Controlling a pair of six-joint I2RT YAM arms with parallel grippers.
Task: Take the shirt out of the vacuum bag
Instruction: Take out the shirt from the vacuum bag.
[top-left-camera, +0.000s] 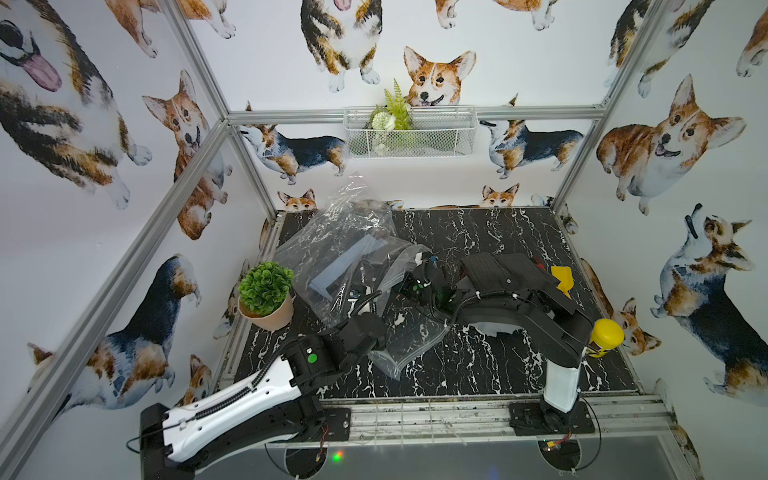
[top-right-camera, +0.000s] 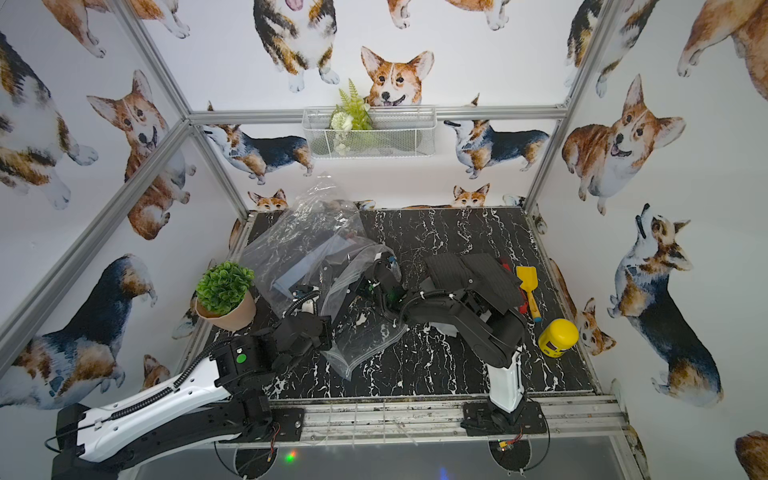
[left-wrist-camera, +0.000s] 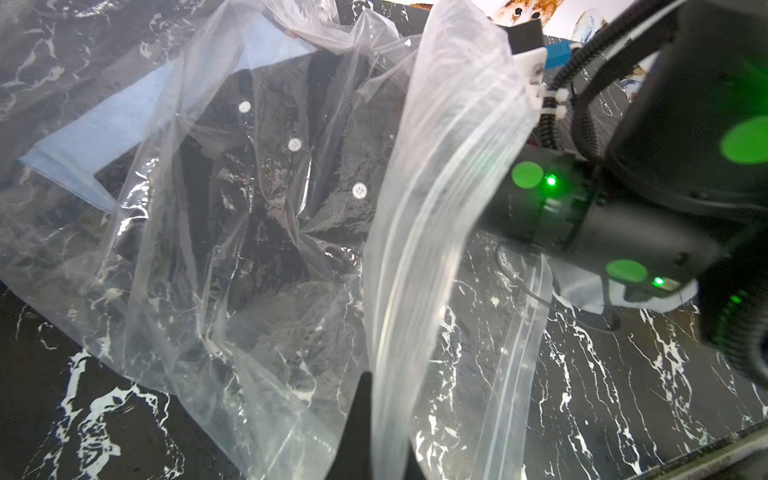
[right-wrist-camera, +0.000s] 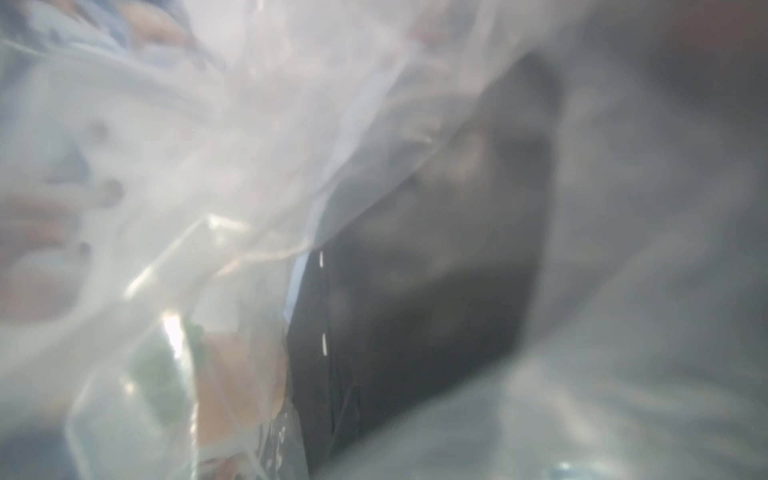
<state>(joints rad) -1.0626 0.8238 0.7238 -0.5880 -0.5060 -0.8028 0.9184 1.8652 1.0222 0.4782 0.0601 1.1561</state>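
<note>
Barely started: dark button shirt (left-wrist-camera: 282, 199) sits inside the vacuum bag (top-left-camera: 332, 232) near the counter's (top-left-camera: 478, 365) back-left corner, left tool (left-wrist-camera: 384, 436) pinching its zip edge, right tool (top-left-camera: 415, 266) clenched in the mouth, on what, can't tell.

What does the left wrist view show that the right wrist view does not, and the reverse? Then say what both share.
Left wrist only: the zip edge and the right arm with its green lights. Right wrist only: the potted plant, blurred through the plastic. Both: the clear bag and the dark shirt with a light-blue part.
</note>
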